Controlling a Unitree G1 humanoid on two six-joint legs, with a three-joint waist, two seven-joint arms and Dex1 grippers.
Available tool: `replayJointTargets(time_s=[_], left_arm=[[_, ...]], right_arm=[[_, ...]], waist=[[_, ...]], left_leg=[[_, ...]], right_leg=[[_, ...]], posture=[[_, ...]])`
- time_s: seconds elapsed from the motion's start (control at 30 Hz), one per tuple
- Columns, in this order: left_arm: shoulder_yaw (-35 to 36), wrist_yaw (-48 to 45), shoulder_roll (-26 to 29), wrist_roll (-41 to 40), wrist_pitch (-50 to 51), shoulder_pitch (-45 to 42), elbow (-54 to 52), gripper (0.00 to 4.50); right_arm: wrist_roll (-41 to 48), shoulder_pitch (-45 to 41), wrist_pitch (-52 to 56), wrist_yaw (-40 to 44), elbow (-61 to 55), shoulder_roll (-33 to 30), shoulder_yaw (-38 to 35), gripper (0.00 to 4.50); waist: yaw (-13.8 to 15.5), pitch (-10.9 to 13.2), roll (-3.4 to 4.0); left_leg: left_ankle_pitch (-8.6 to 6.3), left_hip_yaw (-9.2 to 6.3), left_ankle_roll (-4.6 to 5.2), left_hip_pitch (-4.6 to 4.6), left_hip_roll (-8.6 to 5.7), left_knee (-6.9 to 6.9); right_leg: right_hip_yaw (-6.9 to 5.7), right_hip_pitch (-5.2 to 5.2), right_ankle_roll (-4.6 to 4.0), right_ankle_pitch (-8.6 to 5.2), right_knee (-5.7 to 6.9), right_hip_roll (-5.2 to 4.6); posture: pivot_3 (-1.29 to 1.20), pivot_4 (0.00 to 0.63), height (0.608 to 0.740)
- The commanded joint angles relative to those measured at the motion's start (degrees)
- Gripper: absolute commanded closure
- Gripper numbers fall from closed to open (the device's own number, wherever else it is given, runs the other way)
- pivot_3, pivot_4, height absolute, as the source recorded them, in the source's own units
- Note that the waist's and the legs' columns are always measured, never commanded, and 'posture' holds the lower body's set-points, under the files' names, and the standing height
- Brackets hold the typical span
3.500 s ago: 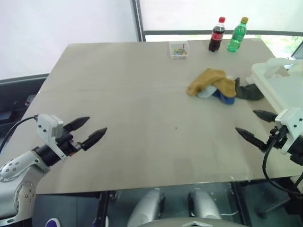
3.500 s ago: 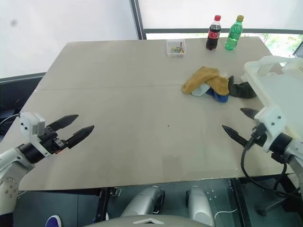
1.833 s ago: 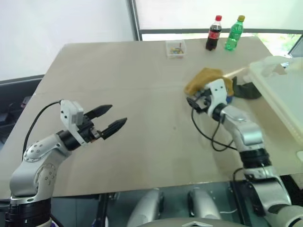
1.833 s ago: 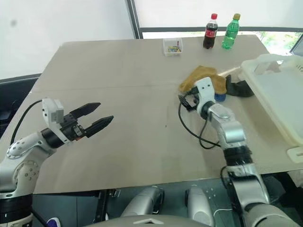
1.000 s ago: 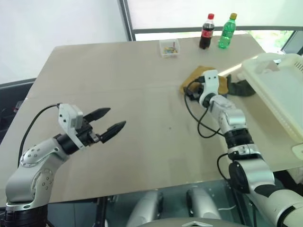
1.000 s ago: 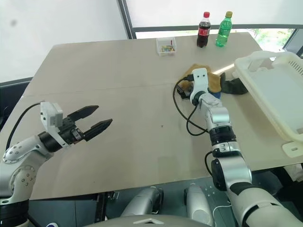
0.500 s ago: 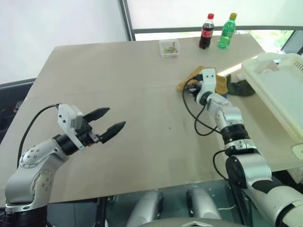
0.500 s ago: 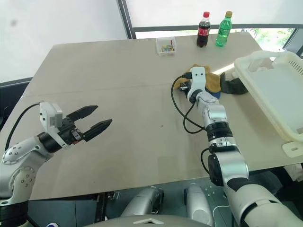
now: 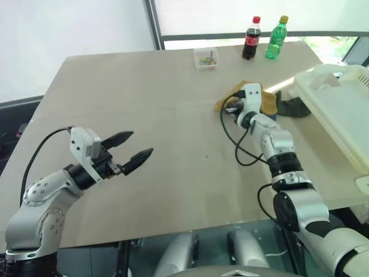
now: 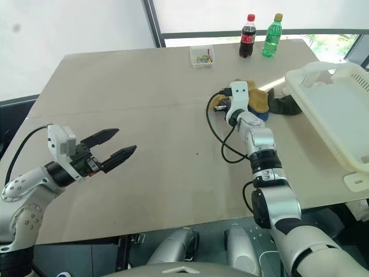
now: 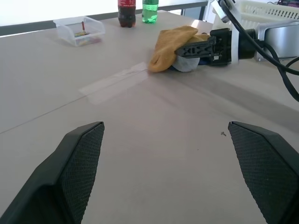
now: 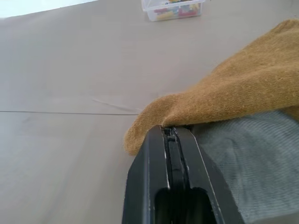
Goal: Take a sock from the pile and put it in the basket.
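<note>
Socks lie heaped in the pile [image 9: 262,103] at about two o'clock on the worktop [image 9: 144,109], just left of the basket [image 9: 340,109], which stands at the three-o'clock edge with nothing visible inside it. The right gripper [image 12: 174,140] has its jaws pressed together at the pile's near-left edge, under the toe of the mustard sock [image 12: 224,100]; the right wrist view suggests a fold of that sock is pinched between the tips, though how much fabric is caught cannot be told. The sock rests on the heap, not lifted. The left gripper [image 9: 131,149] hovers over the worktop at about eight o'clock, jaws wide apart and holding nothing, well apart from the pile. By this reading the task is at the grasp: the lift, the carry to the basket at three o'clock and the release are all left to do.
</note>
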Motion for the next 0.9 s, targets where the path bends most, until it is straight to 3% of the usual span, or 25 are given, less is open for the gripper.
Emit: replayJointTargets(time_s=[0.03, 0.2, 0.33, 0.73, 0.9], left_arm=[[1.14, 0.58, 0.33, 0.05, -1.1, 0.13, -2.37, 0.0], [1.03, 0.94, 0.29, -0.04, -1.19, 0.26, -2.56, 0.0], [1.11, 1.23, 0.22, -0.22, -1.15, 0.34, -2.59, 0.0], [1.51, 2.97, -0.2, 0.72, -2.59, -1.01, -0.94, 0.0], [0.64, 3.5, -0.8, 2.54, -4.62, -2.76, 1.24, 0.0]], right_arm=[[0.8, -0.01, -0.21, 0.45, -2.12, 0.17, -0.5, 4.47], [1.31, 0.65, 0.32, 1.36, -3.16, 0.55, -0.23, 4.47], [4.41, 3.32, 4.51, 7.02, -9.68, 1.36, 1.72, 4.47], [12.46, 18.9, 23.43, 16.54, -33.7, 2.19, 12.84, 4.47], [13.85, 22.06, 26.6, 23.43, -38.34, -1.12, 20.44, 4.47]], waist=[[0.02, 0.0, 0.0], [0.01, 0.0, 0.0], [-0.02, 0.0, 0.0], [0.25, 0.0, 0.0], [0.04, 0.0, 0.0]], left_leg=[[0.0, 0.0, 0.0, 0.0, 0.0, 0.0], [0.0, 0.0, 0.0, 0.0, 0.0, 0.0], [0.0, 0.0, 0.0, 0.0, 0.0, -0.02], [-0.01, 0.0, 0.0, 0.01, 0.0, -0.06], [-0.01, -0.01, 0.0, 0.01, 0.01, -0.06]], right_leg=[[0.0, 0.0, 0.0, 0.0, 0.0, 0.0], [0.0, 0.0, 0.0, 0.0, 0.0, 0.0], [0.0, 0.0, 0.0, 0.0, -0.01, 0.0], [0.0, -0.04, 0.0, 0.0, -0.03, -0.02], [0.01, -0.04, 0.0, 0.0, -0.02, -0.02]], posture=[[0.0, 0.15, 0.74], [0.0, 0.15, 0.74], [0.0, 0.15, 0.74], [0.0, 0.15, 0.74], [0.0, 0.15, 0.74]])
